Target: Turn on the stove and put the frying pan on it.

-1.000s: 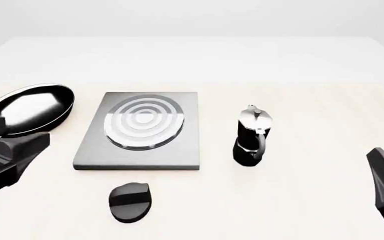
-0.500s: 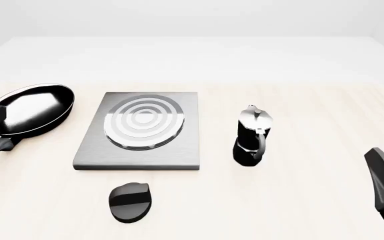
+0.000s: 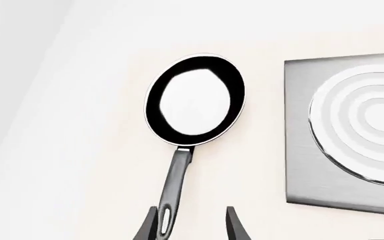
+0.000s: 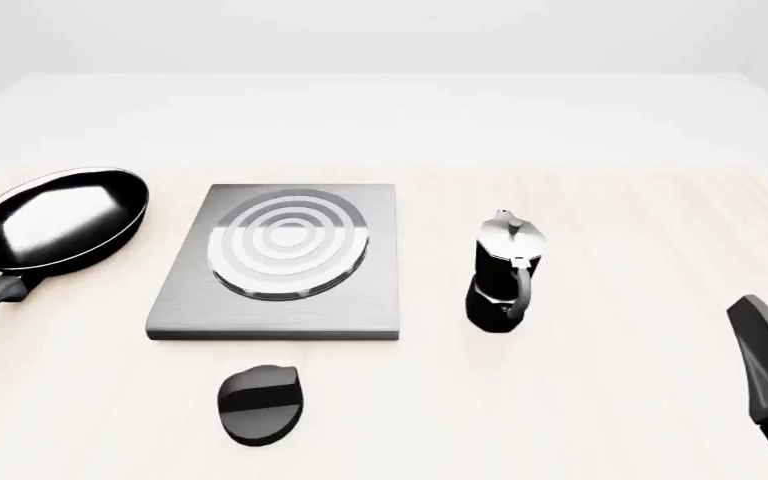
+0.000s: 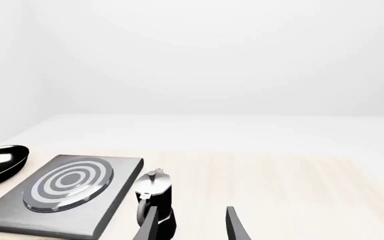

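Frying pan point(image 4: 53, 220) handle toward near-left corner

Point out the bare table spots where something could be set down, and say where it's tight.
Open: the stretch right of the moka pot out toward the right gripper; the far strip behind the stove; the near patch between the knob and the moka pot. Tight: the narrow gap between the frying pan and the stove, and the strip between stove and knob.

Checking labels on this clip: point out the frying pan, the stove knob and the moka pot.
frying pan point(image 4: 57, 220): front view, on its glossy inner base.
stove knob point(image 4: 261, 402): front view, middle of the black oval top.
moka pot point(image 4: 500, 296): front view, on its black lower body.
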### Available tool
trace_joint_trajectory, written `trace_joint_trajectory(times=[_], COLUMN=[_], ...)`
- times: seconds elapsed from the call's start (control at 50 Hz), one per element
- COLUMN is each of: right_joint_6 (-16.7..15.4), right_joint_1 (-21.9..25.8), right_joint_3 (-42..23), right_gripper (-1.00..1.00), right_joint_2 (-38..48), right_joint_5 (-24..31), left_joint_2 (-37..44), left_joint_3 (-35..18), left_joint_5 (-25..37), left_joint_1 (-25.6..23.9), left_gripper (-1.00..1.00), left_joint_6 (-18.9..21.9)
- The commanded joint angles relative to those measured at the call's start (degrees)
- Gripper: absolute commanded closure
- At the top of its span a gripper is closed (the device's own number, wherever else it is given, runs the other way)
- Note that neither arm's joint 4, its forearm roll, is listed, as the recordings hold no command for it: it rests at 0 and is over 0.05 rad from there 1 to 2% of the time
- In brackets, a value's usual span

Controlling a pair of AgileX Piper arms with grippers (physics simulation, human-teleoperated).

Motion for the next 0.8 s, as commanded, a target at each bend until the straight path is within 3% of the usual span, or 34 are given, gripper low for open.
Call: trace_joint_trajectory(times=[0.02, 0.2, 0.48, 0.8], right_joint_6=[-0.13, -0.32, -0.73, -1.33], right_joint_1=[0.17, 0.43, 0.36, 0.59], right_joint_3=[0.06, 0.29, -0.28, 0.71], right_gripper=[-1.00, -1.00, -1.00, -1.00], right_joint_2=[0.04, 0.19, 0.24, 4.08], right_joint_5=[0.03, -0.13, 0.60, -3.49], left_joint_2=[5.07, 10.02, 16.83, 26.33], left_joint_3=[-0.29, -0.93, -1.80, -0.03], left_joint_5=[-2.08, -4.85, -9.22, -17.68], left_joint_1=[4.88, 7.68, 7.88, 7.79], left_gripper=[-1.00, -1.00, -1.00, -1.00], left_joint_6=[2.74, 5.10, 6.61, 9.06])
